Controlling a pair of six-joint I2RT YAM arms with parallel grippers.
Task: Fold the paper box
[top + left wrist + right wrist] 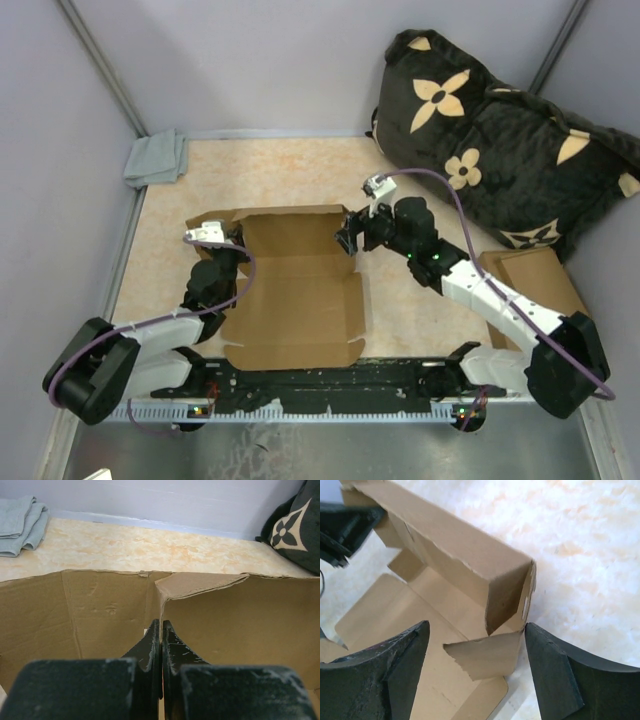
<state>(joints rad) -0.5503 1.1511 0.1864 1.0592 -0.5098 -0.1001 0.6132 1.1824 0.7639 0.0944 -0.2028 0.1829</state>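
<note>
The paper box [295, 290] lies open in the middle of the table, its far wall raised. My left gripper [233, 247] is at the far left corner. In the left wrist view its jaws [161, 622] are shut on the thin edge of a cardboard flap where two walls [240, 615] meet. My right gripper [350, 235] hangs over the far right corner. In the right wrist view it [476, 625] stands open, its fingers on either side of a small torn-edged corner flap [485, 655] below the upright wall [450, 545], touching neither.
A black pillow with tan flowers [500, 150] fills the back right. A folded grey cloth [157, 158] lies at the back left. Flat cardboard pieces [535, 280] sit under the right arm. A black rail [330, 380] runs along the near edge.
</note>
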